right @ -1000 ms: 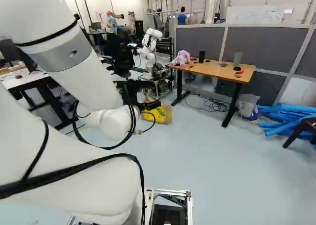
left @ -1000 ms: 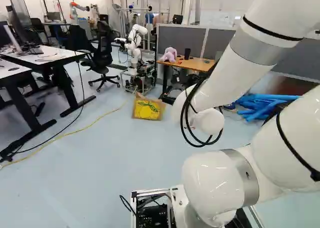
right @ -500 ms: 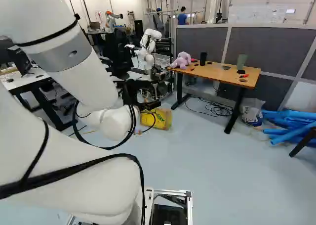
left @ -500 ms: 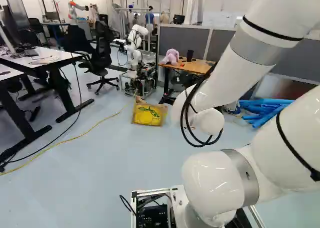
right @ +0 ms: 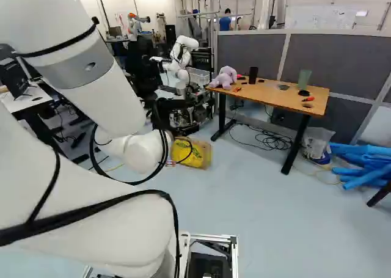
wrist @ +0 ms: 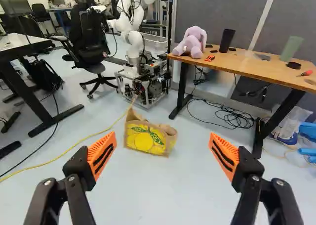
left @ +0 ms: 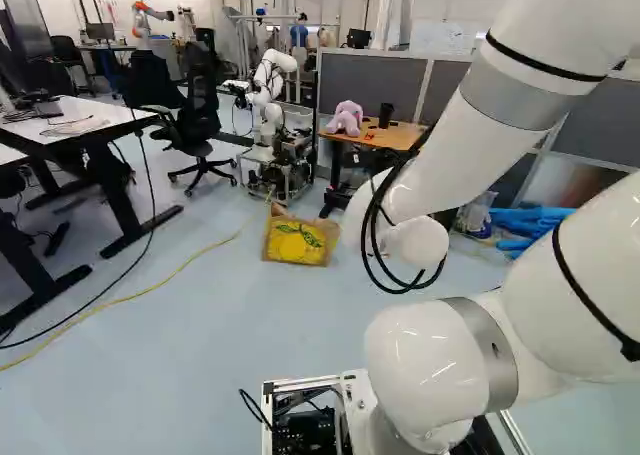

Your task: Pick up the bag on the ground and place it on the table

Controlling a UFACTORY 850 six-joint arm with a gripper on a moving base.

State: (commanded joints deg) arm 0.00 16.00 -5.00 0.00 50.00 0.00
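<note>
The floor (wrist: 158, 195) opens ahead of the base, and the step in hand looks to be the approach, so a slow, straight drive towards the bag would serve best. The surface (right: 275, 95), beyond and to the right, should wait until the load is secure. Another robot (left: 270, 95) stands just behind the bag; stop short of it and reach down from the near side. The brown and yellow bag (wrist: 147, 138) sits on the floor, apart from the gripper (wrist: 163, 138) and, in the wrist view, ahead of it. Those fingers are spread wide with nothing between them; keep them so, lower them either side of the bag's upper edge, then close gently, as it looks soft and may fold. Keep the yellow cord (wrist: 59, 157) out of the pinch.
</note>
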